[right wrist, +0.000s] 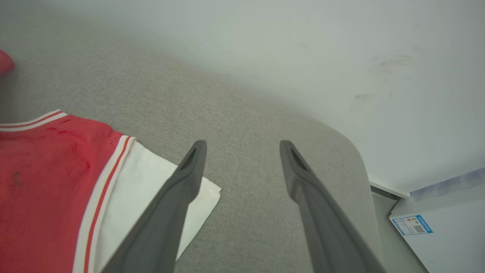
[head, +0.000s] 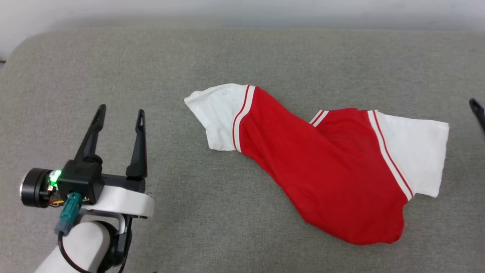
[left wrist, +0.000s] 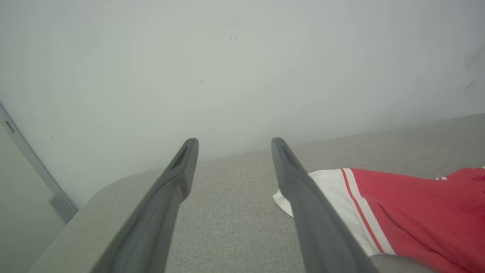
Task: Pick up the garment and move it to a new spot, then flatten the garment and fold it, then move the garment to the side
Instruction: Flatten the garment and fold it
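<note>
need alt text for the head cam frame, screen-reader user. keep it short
A red garment with white short sleeves and red-and-white striped trim lies twisted and rumpled on a grey fabric surface, right of centre. The robot's left end effector is at the lower left, open and empty, fingers pointing up the frame, clear of the cloth.

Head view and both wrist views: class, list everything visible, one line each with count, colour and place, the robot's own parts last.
garment: one, red with white sleeves and striped trim, lying rumpled right of centre on the surface.
fabric surface: one, grey, under the garment.
wall: one, pale, behind the surface.
box with blue label: one, white, past the surface's corner.
left gripper: one, dark fingers, open, empty, left of the garment.
right gripper: one, dark fingers, open, empty, beside a white sleeve.
</note>
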Robot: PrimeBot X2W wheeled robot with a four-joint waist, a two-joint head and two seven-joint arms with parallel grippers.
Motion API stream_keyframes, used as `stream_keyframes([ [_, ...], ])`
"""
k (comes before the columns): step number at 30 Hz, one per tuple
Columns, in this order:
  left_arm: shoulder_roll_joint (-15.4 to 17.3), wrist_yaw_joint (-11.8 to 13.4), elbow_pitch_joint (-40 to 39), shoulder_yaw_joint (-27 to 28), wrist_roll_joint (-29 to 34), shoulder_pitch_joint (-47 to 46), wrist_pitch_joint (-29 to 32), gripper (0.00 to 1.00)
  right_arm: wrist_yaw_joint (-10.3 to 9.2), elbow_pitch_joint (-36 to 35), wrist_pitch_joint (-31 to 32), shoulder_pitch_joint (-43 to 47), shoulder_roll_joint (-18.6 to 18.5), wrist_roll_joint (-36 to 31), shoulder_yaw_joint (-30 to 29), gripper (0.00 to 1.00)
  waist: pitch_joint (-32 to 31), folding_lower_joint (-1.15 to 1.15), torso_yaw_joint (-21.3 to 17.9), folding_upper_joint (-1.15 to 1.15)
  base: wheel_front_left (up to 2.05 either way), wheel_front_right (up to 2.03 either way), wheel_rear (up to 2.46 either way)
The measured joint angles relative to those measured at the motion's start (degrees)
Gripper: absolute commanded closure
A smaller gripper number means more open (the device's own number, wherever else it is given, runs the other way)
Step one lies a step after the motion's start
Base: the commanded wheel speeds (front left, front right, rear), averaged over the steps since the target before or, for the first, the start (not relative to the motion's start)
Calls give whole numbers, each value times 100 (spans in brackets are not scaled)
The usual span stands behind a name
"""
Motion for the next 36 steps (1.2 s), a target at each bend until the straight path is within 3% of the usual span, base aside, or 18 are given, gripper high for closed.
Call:
stream_keyframes([
  [5, -478, -123, -158, 337, 400, 237, -1, 0, 0, 353, 1202, -220, -533, 797, 541, 0, 264, 0, 138, 0, 0, 0, 0],
  [10, -949, -403, -136, 570, 726, 316, -1, 0, 0, 615, 1773, -504, -717, 1304, 795, 0, 564, 0, 323, 0, 0, 0, 0],
  [19, -1499, -907, 46, 961, 1182, 315, 0, 0, -4, 1447, 1986, -766, -800, 1198, 1144, 0, 978, 1, 684, 0, 0, 0, 0],
  [25, -1707, -1147, 129, 1280, 1402, 377, -1, 0, -21, 1622, 1870, -804, -772, 1430, 1292, 0, 959, 0, 642, 0, 0, 0, 0],
  [26, -1738, -1189, 147, 1314, 1432, 395, 0, 0, -21, 1624, 1762, -808, -781, 1427, 1332, 57, 939, 1, 617, 0, 0, 0, 0],
  [27, -1763, -1226, 164, 1339, 1468, 407, 0, 0, -14, 1641, 1648, -811, -768, 1424, 1344, 100, 918, 1, 591, 0, 0, 0, 0],
  [36, -1880, -1615, 349, 1636, 1660, 421, 0, 0, 0, 2281, 301, -1048, -669, 1185, 673, 100, 642, 1, 388, 0, 0, 0, 0],
])
